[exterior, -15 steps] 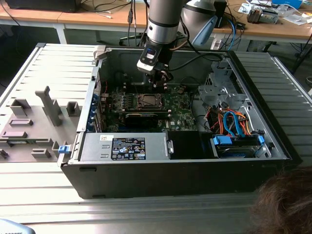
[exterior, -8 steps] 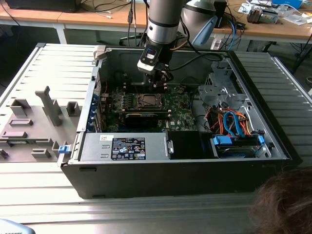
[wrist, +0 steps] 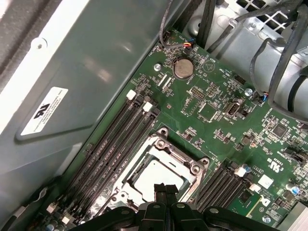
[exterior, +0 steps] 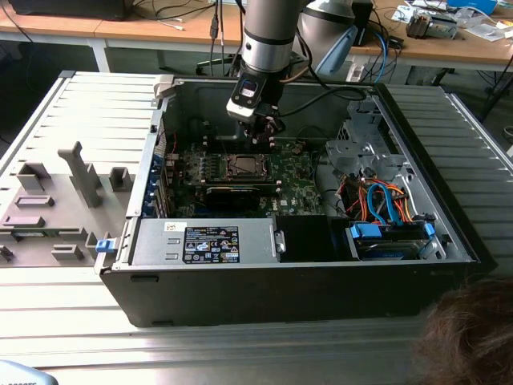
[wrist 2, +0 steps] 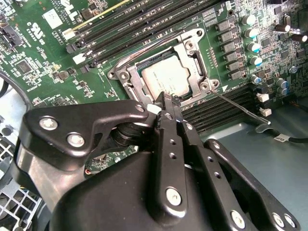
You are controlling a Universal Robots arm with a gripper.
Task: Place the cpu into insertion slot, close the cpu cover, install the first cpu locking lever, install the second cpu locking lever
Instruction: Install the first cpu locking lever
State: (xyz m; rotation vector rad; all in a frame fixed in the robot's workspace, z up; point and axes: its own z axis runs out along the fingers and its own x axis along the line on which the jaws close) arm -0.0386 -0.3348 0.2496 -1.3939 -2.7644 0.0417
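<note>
The cpu lies flat in the insertion slot on the green motherboard, silvery top showing. The cpu cover is folded down around it, with the chip showing through its window. One thin locking lever sticks out away from the socket, unlatched. A second lever runs bent along the socket's other side. My gripper hovers just over the socket's edge, fingers pressed together with nothing between them. In the first wrist view the gripper sits over the cpu and the cover.
The motherboard lies deep inside an open computer case. Long black memory slots flank the socket. Cables and a drive cage fill the exterior view's right. A person's head is at the front right.
</note>
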